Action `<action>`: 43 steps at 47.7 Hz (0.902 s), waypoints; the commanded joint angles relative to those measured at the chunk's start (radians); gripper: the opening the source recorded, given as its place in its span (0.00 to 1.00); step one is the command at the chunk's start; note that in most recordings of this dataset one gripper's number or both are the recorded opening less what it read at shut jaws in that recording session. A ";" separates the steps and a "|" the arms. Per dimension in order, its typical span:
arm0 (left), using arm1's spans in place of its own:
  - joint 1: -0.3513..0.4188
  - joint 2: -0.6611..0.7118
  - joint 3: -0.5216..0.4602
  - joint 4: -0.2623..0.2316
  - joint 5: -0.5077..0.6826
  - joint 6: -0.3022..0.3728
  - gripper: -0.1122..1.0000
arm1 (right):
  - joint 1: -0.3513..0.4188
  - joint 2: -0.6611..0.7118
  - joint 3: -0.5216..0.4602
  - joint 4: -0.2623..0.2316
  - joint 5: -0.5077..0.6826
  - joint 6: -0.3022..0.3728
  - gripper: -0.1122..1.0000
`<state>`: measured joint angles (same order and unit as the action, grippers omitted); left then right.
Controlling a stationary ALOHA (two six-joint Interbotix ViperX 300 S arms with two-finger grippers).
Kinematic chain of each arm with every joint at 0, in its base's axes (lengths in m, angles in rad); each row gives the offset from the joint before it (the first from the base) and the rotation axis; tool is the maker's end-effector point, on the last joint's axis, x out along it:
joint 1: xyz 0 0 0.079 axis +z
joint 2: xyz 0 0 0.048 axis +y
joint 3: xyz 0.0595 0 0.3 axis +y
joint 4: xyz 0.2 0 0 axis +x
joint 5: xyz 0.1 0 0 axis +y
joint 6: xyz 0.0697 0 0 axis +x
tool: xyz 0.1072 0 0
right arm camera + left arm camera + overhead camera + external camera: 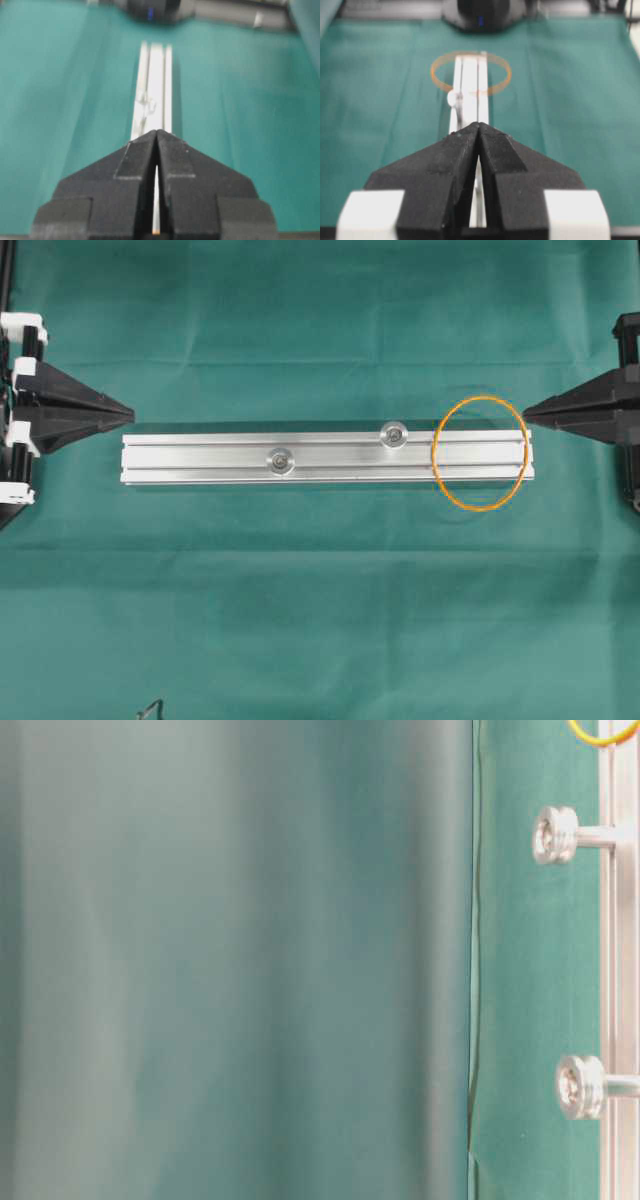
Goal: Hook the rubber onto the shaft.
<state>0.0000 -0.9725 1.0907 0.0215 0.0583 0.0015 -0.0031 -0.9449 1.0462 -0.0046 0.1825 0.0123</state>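
Note:
An aluminium rail lies left to right on the green cloth. Two short metal shafts stand up from it, one left of the middle and one further right; side-on they are capped pins. The rubber, a thin orange loop, lies flat over the rail's right end, around neither shaft. My left gripper is shut and empty just off the rail's left end. My right gripper is shut and empty, its tip at the loop's upper right edge. In the left wrist view the rubber rings the rail's far end.
Green cloth covers the whole table. A small dark wire shape pokes in at the bottom edge. Each arm's dark body sits at the far end of the other wrist view.

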 commanded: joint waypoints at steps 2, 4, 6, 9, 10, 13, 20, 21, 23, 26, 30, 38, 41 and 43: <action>0.003 0.005 -0.054 0.003 0.133 -0.002 0.10 | -0.003 0.032 -0.067 0.003 0.175 0.000 0.13; 0.002 0.005 -0.061 0.003 0.176 -0.002 0.10 | -0.003 0.041 -0.081 0.003 0.230 0.000 0.13; 0.002 0.005 -0.069 0.003 0.218 -0.002 0.10 | -0.003 0.051 -0.092 0.003 0.281 0.000 0.13; 0.002 0.005 -0.078 0.003 0.258 -0.002 0.10 | -0.003 0.064 -0.109 0.003 0.341 0.000 0.13; 0.002 0.003 -0.080 0.003 0.267 -0.002 0.10 | -0.003 0.071 -0.115 0.003 0.360 0.000 0.13; 0.002 0.003 -0.087 0.003 0.285 -0.002 0.10 | -0.003 0.080 -0.123 0.003 0.388 -0.002 0.13; 0.003 0.005 -0.092 0.003 0.290 -0.002 0.10 | -0.003 0.091 -0.127 0.003 0.396 -0.002 0.13; 0.003 0.005 -0.094 0.003 0.290 -0.002 0.10 | -0.003 0.092 -0.127 0.002 0.396 -0.002 0.13; 0.002 0.005 -0.094 0.003 0.290 -0.002 0.10 | -0.003 0.092 -0.127 0.003 0.396 -0.002 0.13; 0.002 0.005 -0.094 0.003 0.290 -0.002 0.10 | -0.003 0.092 -0.127 0.003 0.399 -0.002 0.13; 0.003 0.003 -0.095 0.003 0.291 -0.002 0.10 | -0.003 0.092 -0.129 0.002 0.402 -0.002 0.13; 0.002 0.005 -0.097 0.003 0.295 -0.003 0.10 | -0.003 0.094 -0.135 0.003 0.428 0.000 0.13; 0.002 0.005 -0.097 0.003 0.295 -0.003 0.10 | -0.003 0.095 -0.147 0.002 0.457 0.000 0.13; 0.002 0.005 -0.097 0.003 0.295 -0.003 0.10 | -0.003 0.098 -0.156 0.003 0.480 0.000 0.13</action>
<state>0.0000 -0.9741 1.0216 0.0215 0.3574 -0.0015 -0.0046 -0.8544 0.9311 -0.0031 0.6366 0.0092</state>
